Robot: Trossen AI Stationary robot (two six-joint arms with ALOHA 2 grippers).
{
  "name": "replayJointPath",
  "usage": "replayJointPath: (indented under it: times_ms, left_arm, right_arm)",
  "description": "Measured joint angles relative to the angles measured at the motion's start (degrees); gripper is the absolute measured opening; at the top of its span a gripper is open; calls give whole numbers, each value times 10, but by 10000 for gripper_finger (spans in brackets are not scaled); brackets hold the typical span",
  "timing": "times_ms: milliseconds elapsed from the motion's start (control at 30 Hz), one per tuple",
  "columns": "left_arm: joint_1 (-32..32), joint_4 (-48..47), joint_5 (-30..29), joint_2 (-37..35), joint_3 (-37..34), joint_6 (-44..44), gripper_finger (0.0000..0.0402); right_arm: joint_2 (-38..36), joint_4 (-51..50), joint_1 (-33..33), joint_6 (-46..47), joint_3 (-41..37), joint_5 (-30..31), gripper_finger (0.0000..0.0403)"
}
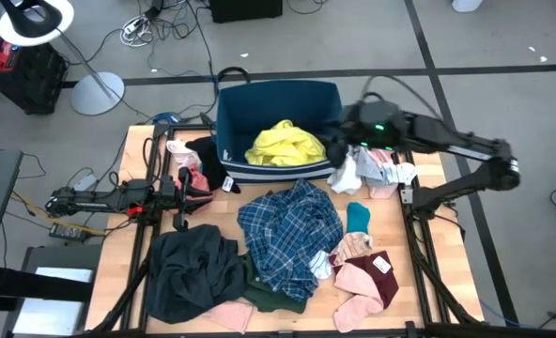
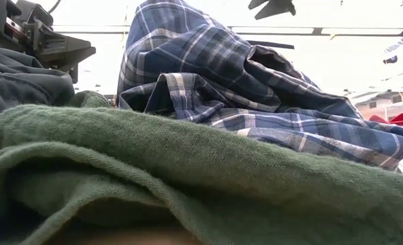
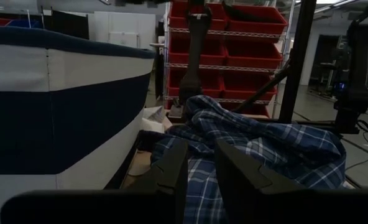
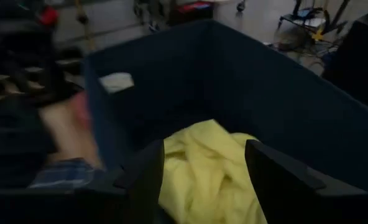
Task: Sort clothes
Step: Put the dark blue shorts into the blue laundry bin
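A dark blue bin (image 1: 231,117) with white stripes stands before what look like red shelf bins (image 3: 246,22).

A grey floor (image 1: 503,38) crossed by dark lines surrounds the wooden table (image 1: 447,239). At ten o'clock stands a ring light (image 1: 36,21), with loose cables (image 1: 165,23) toward twelve. Shelving holds red bins (image 3: 252,22).

Yellow garment (image 1: 285,144) in a dark blue, white-striped bin (image 1: 229,113); blue-white plaid shirt (image 1: 290,230); dark green top (image 2: 188,177); teal sock (image 1: 358,217); pink pieces (image 1: 364,284).
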Motion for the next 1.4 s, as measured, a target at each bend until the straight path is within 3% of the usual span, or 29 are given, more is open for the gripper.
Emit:
replayJointPath:
  times_ms: [100, 267, 400, 533, 667, 867, 1100, 1200, 1400]
  left_arm:
    - [0, 2, 0, 0, 0, 0, 85]
    - [0, 30, -19, 0, 1, -44, 85]
    - [-1, -58, -32, 16, 49, -85, 85]
    - [-4, -107, -37, 77, 117, -91, 85]
    - [-19, -156, -37, 175, 192, -94, 85]
    - [-59, -329, -52, 351, 331, -144, 85]
    - [-118, -552, -53, 488, 488, -303, 85]
    - [-146, -596, -46, 517, 514, -375, 85]
    - [-161, -602, -43, 540, 502, -457, 85]
  right_arm:
    - [-43, -66, 46, 39, 0, 41, 217]
    - [-95, -159, 152, 126, -27, 170, 210]
    - [-131, -180, 226, 214, -93, 241, 208]
    - [-152, -178, 275, 292, -166, 278, 208]
    - [-160, -177, 303, 363, -227, 293, 208]
    - [-160, -176, 324, 431, -282, 293, 207]
    - [-160, -175, 342, 441, -289, 295, 207]
    - [-160, -175, 349, 438, -289, 299, 207]
    - [-159, -176, 359, 432, -289, 309, 207]
